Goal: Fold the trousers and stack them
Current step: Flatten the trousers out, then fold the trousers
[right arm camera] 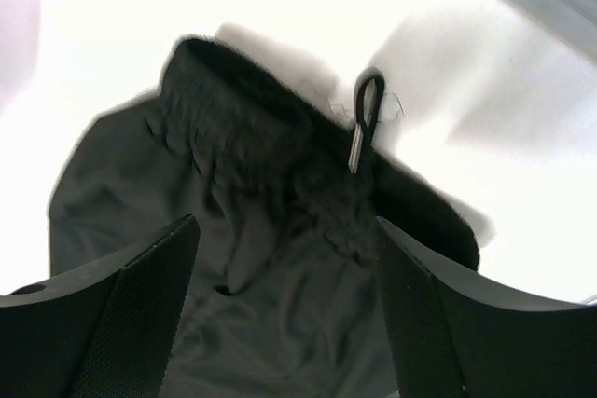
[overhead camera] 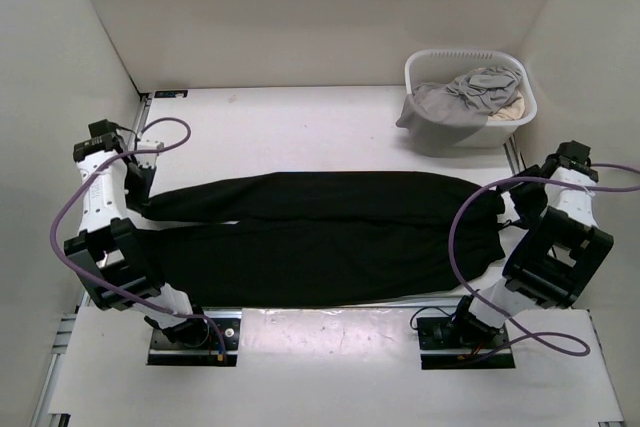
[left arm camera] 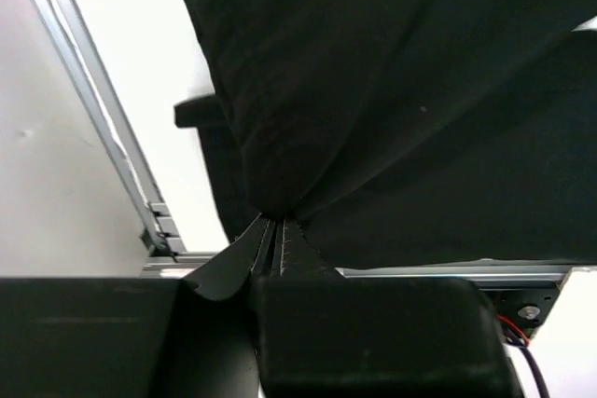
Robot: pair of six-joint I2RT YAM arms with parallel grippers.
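Note:
The black trousers lie spread flat across the table, legs running to the left and the waistband at the right. My left gripper is at the leg ends on the left, shut on the trousers; in the left wrist view the cloth is pinched between the closed fingertips. My right gripper hovers over the waistband end, open; in the right wrist view the gathered waistband with a drawcord loop lies between the spread fingers.
A white laundry basket holding a grey garment and a bit of beige cloth stands at the back right. White walls close the table on the left, back and right. Metal rails run along the table's sides.

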